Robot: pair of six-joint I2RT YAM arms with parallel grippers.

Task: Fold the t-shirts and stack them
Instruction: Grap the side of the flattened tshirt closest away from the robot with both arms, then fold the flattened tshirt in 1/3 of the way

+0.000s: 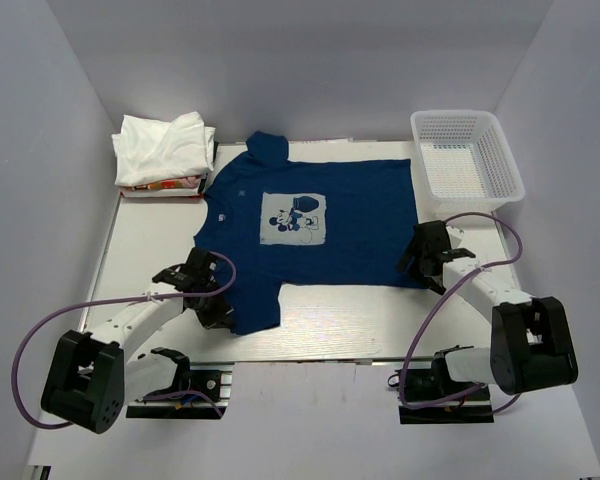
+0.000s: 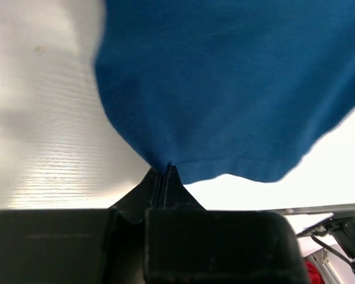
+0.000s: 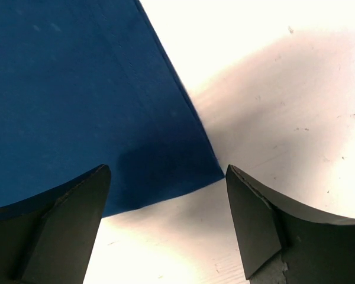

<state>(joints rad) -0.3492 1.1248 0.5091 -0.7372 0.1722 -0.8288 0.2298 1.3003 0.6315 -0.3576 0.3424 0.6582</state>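
Okay, top camera: I've got the navy blue cotton tee with the pale mouse print (image 1: 310, 240) spread flat on the white table (image 1: 330, 335). Its collar points toward the folded white tees (image 1: 165, 148) at the far left, and the white plastic mesh basket (image 1: 463, 117) sits far right. Left wrist camera: the left gripper (image 1: 218, 312) is pinched tight on the tee's edge. Right wrist camera: the right gripper (image 1: 420, 268) is spread wide, its 2 fingers (image 3: 65, 225) straddling the hem corner and gripping nothing.
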